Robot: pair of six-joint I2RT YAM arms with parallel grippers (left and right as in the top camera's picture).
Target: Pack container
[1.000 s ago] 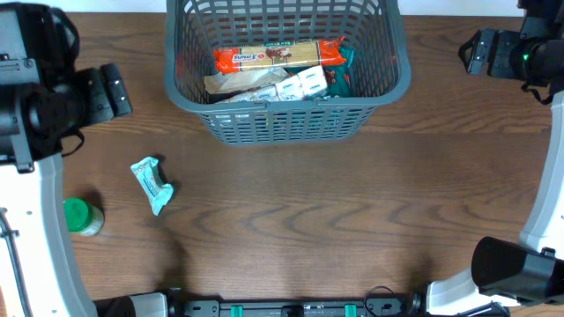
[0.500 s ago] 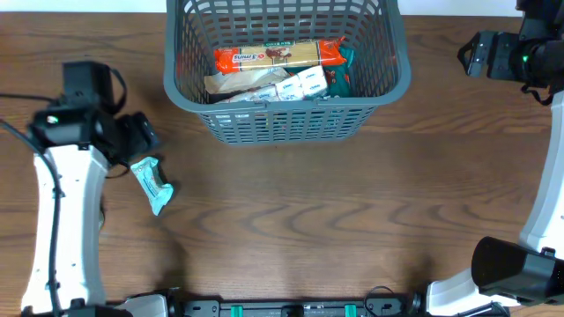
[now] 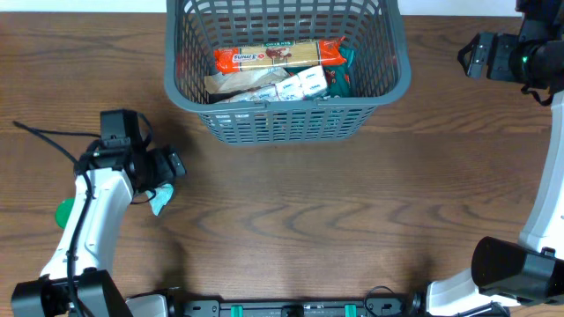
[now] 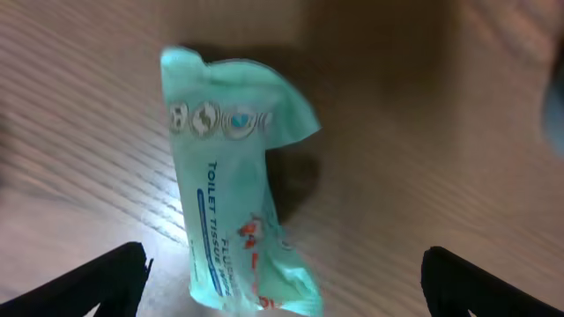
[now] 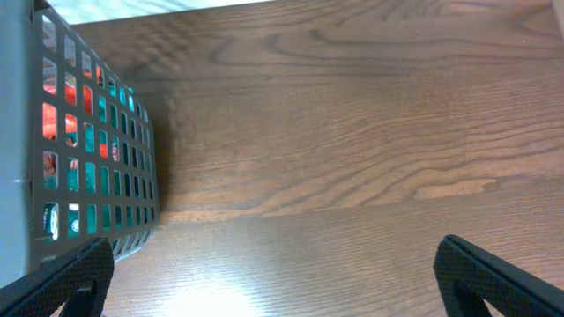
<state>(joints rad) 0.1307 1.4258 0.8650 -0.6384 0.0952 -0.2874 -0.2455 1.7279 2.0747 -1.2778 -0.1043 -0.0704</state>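
Observation:
The dark grey lattice container [image 3: 286, 121] stands at the back centre and holds several packets, a long orange one [image 3: 278, 55] on top. Its side also shows in the right wrist view [image 5: 97, 150]. A teal toilet tissue packet [image 4: 233, 185] lies on the table. In the overhead view it [image 3: 159, 203] is mostly hidden under my left gripper [image 3: 169, 166]. My left gripper [image 4: 282, 282] is open, its fingers wide on either side of the packet, just above it. My right gripper [image 3: 467, 55] is open and empty, to the right of the container.
A green-lidded jar [image 3: 63, 212] stands at the left, partly hidden behind my left arm. The wooden table [image 3: 352, 211] stretches in front of the container.
My left arm has swung from the far left edge in and forward, so the gripper now hangs over the teal packet. The right arm has not moved.

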